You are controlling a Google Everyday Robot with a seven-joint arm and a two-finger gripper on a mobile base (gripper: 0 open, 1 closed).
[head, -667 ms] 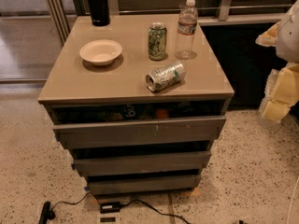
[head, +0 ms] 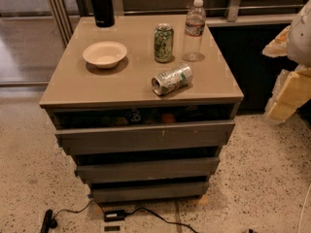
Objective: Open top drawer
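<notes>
The stiff, handle-less top drawer [head: 145,136] likely needs hooking behind its upper edge, while the gripper [head: 290,93] sits at 3 o'clock, mostly open, whether it is opening or closing impossible to tell.

Premises are presenting as an office or lab interior, not a home. A speckled terrazzo floor [head: 272,178] is running under a tan-topped grey drawer cabinet [head: 97,89]. A metal-framed glass partition [head: 29,38] is standing beyond the counter's back left corner. A black power adapter with cable [head: 114,215] is lying loose on the floor below the front edge. A white-and-yellow robot gripper [head: 286,98] is hanging off the counter's right edge. A black insulated flask [head: 101,6] is sitting along the back edge and a clear plastic water bottle [head: 194,30] near the right edge, suggesting staff use.
</notes>
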